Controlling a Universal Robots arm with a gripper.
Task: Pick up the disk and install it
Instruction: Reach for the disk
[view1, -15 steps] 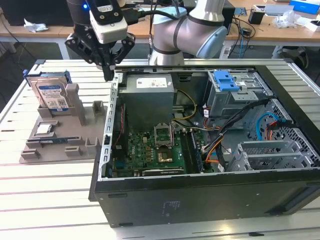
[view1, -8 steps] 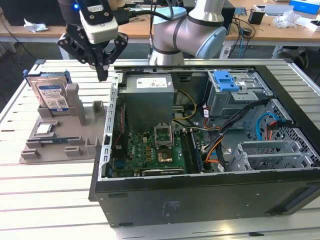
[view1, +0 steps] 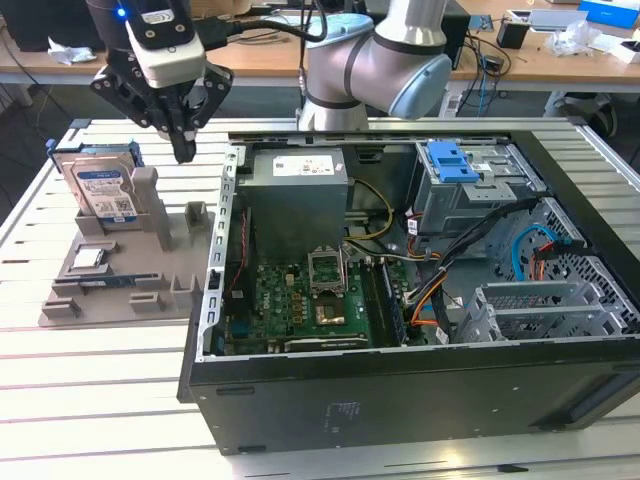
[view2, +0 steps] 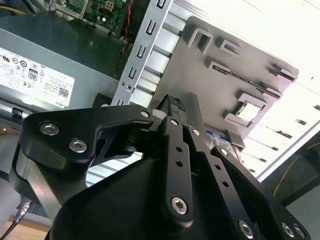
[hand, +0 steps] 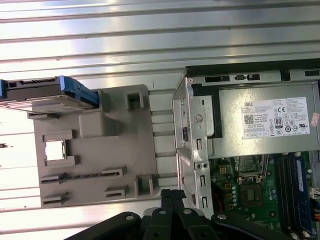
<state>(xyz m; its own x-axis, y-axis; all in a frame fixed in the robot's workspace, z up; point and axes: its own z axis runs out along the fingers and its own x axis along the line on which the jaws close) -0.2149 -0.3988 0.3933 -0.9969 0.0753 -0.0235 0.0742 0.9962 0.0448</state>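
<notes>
My gripper (view1: 184, 151), fingers pressed together on nothing, hung over the gray holder (view1: 176, 262), whose slot beside it held the disk (view1: 103, 192) upright, with the open computer case (view1: 400, 392) close on its other side.

Silver arm (view1: 345, 62), blue joint caps (view1: 424, 88); black screw-studded end effector (view1: 184, 152).

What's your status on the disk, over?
Gripper shut, empty, hovering over grey fixture. Disk propped upright in fixture, not gripped. Open computer case close beside gripper, on the exterior view's right.
</notes>
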